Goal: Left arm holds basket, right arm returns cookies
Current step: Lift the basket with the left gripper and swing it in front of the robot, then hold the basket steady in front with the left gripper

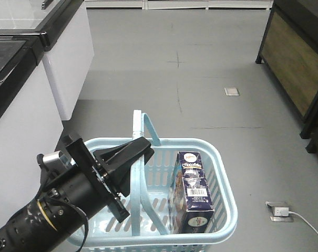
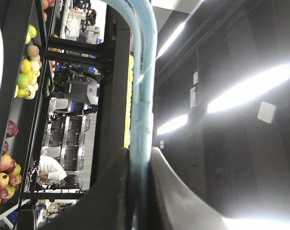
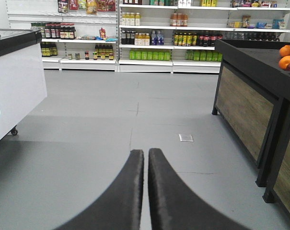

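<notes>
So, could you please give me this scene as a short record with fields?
Left hand: shut on the basket handle
Basket: light blue, slotted sides
Cookies: navy box lying on its long narrow side inside the basket, right of the handle
Right hand: shut, holding nothing
Task state: cookies not yet taken out

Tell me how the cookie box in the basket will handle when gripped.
The cookies box is flat-sided cardboard, so probably stiff but crushable under a hard pinch. It lies on its long narrow side in the basket, so a sideways nudge would likely tip it.
</notes>
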Controlling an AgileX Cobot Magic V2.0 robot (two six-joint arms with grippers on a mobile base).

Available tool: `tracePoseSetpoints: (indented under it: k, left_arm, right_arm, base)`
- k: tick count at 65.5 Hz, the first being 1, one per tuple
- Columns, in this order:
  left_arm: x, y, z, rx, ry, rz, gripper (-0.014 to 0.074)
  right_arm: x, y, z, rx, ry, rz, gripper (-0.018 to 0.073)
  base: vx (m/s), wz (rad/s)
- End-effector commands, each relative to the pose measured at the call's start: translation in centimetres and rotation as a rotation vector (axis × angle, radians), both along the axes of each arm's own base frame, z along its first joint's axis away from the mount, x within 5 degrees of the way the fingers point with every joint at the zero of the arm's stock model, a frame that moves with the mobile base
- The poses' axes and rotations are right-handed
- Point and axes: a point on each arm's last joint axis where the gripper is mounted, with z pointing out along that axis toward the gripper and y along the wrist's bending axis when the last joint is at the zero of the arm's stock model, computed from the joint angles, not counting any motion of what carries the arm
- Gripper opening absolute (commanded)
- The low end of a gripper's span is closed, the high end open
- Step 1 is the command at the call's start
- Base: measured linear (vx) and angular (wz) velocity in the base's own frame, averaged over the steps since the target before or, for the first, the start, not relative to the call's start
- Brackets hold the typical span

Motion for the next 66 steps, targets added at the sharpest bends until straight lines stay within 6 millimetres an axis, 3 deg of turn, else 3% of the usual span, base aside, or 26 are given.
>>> tracePoseSetpoints:
  k: [1,66]
  left_arm:
    - [-0.95,0.51,4.0,-0.265,-0.229,-0.002,-0.0003]
    - [-1.45,0.01,3.94,-0.263,-0.227,-0.034,-0.0003]
  right_arm:
    - [0.0,-0.05,0.18,-0.014,-0.07,-0.005,-0.0003]
    - [0.0,-0.05,0.18,-0.014,-0.07,-0.005,-0.0003]
  base:
    - [0.0,0.0]
    - [0.0,0.0]
